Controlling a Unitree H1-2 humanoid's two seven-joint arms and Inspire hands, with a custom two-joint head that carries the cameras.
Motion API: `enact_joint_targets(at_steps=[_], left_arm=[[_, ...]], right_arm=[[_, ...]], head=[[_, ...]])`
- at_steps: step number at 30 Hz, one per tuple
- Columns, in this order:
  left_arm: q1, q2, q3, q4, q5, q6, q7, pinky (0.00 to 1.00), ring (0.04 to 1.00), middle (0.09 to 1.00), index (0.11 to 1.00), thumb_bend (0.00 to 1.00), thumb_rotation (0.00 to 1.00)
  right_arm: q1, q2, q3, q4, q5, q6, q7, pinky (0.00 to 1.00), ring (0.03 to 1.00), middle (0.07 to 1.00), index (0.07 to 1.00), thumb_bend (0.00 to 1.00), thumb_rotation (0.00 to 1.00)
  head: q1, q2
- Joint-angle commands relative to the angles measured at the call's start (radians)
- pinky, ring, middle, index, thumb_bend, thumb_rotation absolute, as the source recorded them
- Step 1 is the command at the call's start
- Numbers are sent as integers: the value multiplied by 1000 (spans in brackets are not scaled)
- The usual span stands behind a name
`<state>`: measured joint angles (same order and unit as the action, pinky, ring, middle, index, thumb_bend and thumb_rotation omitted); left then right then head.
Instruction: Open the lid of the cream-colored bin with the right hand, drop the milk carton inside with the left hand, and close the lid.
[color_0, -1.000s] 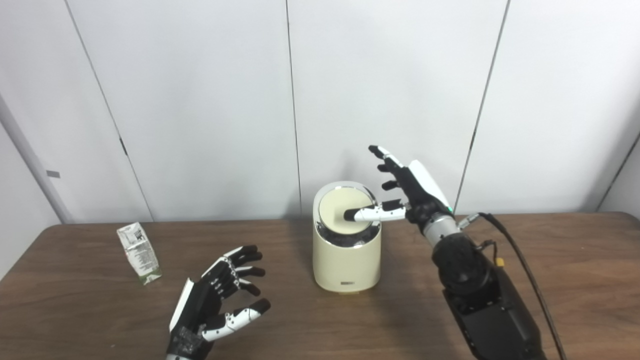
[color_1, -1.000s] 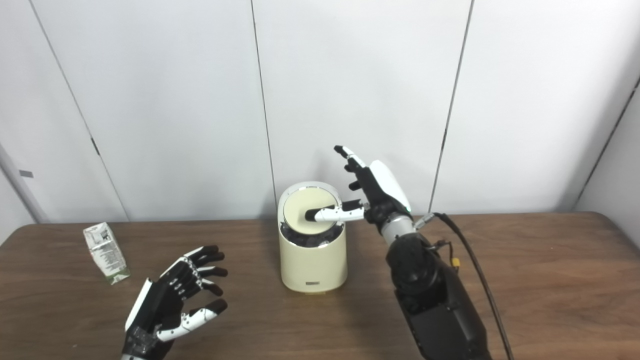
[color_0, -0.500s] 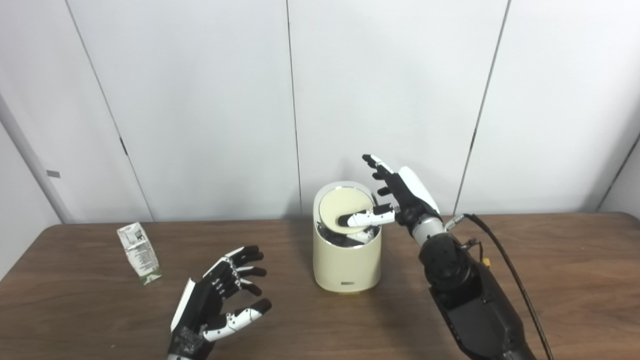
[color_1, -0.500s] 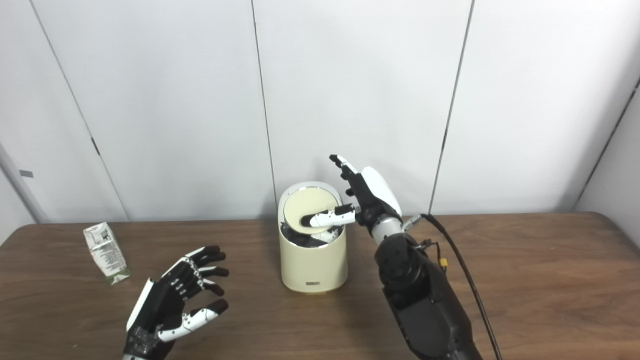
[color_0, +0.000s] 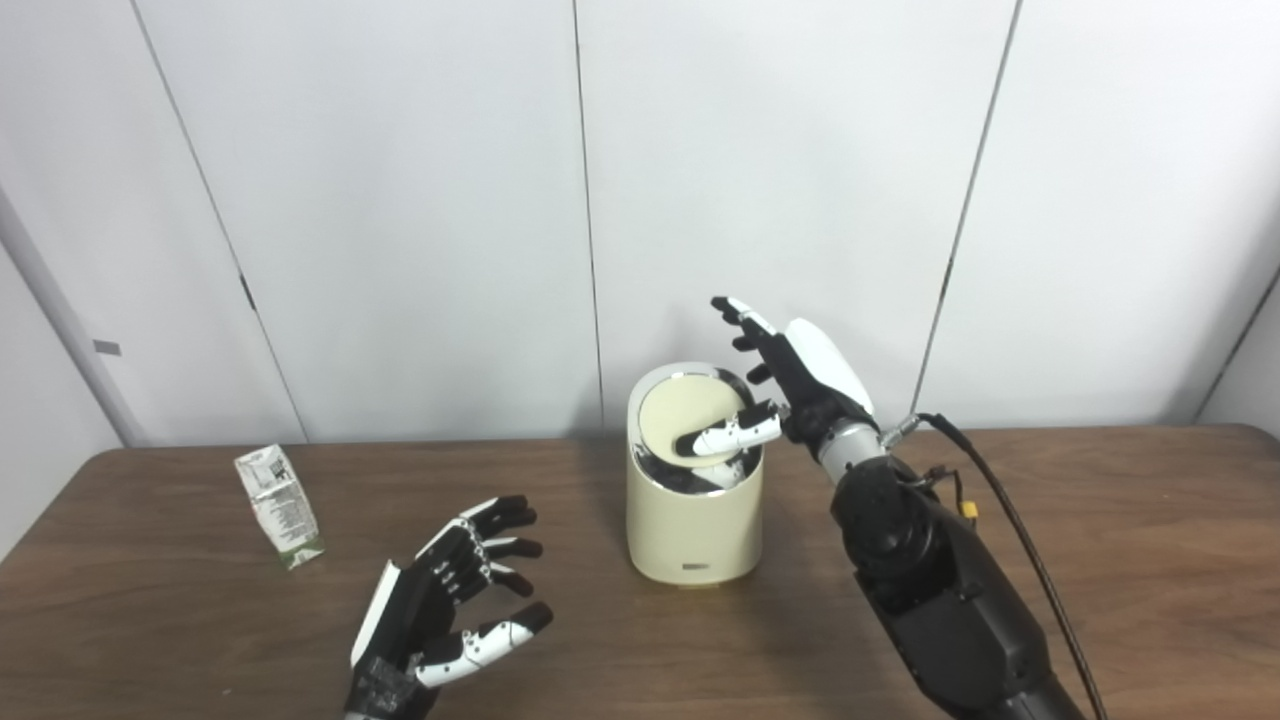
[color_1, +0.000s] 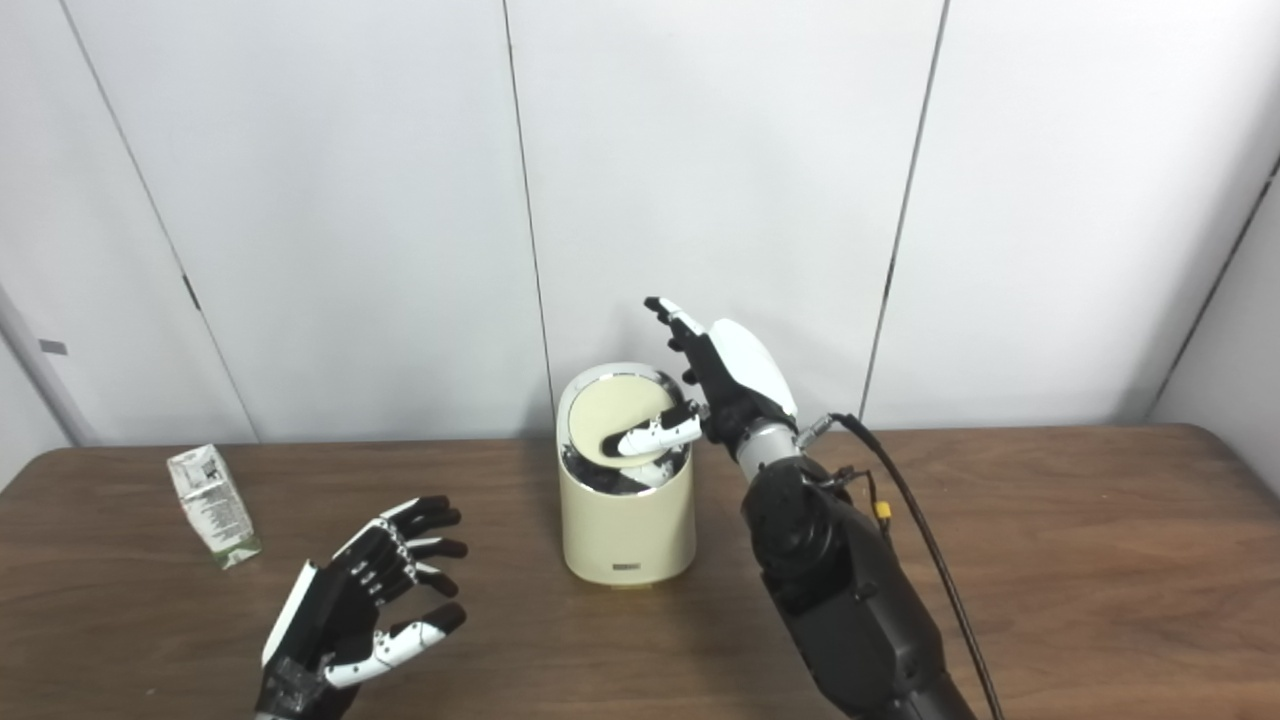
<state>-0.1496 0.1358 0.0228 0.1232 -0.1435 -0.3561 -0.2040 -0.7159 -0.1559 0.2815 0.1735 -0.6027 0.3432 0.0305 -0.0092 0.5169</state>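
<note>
Both hands are black with white shells on the back and white segments on the thumbs, tipped in black: the left hand (color_0: 440, 610) in the lower left of the frame, the right hand (color_0: 790, 385) near the centre. Behind the right hand sits a silver wrist ring (color_0: 848, 445), then a bulky matte-black forearm (color_0: 930, 580). A thin black cable (color_0: 1010, 525) with a small yellow connector runs along it toward the lower right.

White panelled wall (color_0: 780, 180) with thin dark vertical seams is filling the background, evenly lit. Dark brown wood-grain table (color_0: 1150, 520) is spanning the foreground, its far edge sitting against the wall. Small grey tag (color_0: 106, 348) is showing on the left panel.
</note>
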Motion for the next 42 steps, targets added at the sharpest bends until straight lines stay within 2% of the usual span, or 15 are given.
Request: enact_joint_targets(at_steps=[1,5,10,13,14,17,19,25,28,30,34,38,42], left_arm=[[-2,-2,-3,-29,1,-9,3,525,694,793,814,705,130],[-4,-1,-5,-28,-9,-7,-3,514,694,793,815,704,131],[-5,-2,-4,-25,-5,-7,1,520,694,792,818,690,104],[-6,0,-4,-21,-6,-10,-1,517,694,791,816,701,117],[-6,0,-4,-21,-6,-9,-1,518,696,791,817,700,124],[-6,-1,-5,-24,-5,-6,-1,517,696,790,816,700,130],[-5,-1,-5,-25,-6,-3,0,519,695,792,816,700,120],[-7,-1,-5,-18,1,-14,1,516,696,795,814,700,133],[-3,-1,-4,-29,1,-3,3,515,695,792,811,703,130],[0,1,-4,-35,-3,1,2,519,694,792,813,699,118],[3,5,-4,-40,-3,2,-1,525,694,791,816,700,114],[2,8,-5,-34,-7,-11,-8,524,696,792,816,691,115],[5,9,-3,-43,-8,-4,-6,516,691,792,817,695,125]], right_arm=[[-17,-41,25,2,-67,2,-5,663,833,909,912,858,47],[-10,-60,61,1,-107,-18,-17,642,817,903,909,860,52],[-2,-62,47,-53,-93,-19,-6,669,836,904,910,842,80],[5,-59,13,-97,-57,-44,-12,679,831,890,900,836,113],[8,-55,-1,-118,-44,-43,-7,712,852,906,912,821,139],[20,-44,-46,-186,-4,-50,3,720,850,903,910,819,124],[27,-41,-67,-225,10,-48,11,680,830,901,920,778,159],[84,-26,-159,-324,126,-76,10,655,813,899,901,765,110],[135,-41,-184,-370,138,-92,0,629,801,891,895,764,135],[183,-53,-196,-409,132,-92,-2,621,794,882,890,750,197],[299,-61,-233,-450,204,-141,7,668,795,871,881,770,208],[404,-64,-252,-438,289,-219,14,740,829,915,877,792,175],[483,-78,-243,-412,295,-299,7,690,832,903,893,806,212]], head=[[0,0],[2,2],[2,-1],[0,-2],[0,-2],[0,-2],[2,-2],[4,-2],[2,-1],[1,0],[-1,6],[5,5],[5,10]])
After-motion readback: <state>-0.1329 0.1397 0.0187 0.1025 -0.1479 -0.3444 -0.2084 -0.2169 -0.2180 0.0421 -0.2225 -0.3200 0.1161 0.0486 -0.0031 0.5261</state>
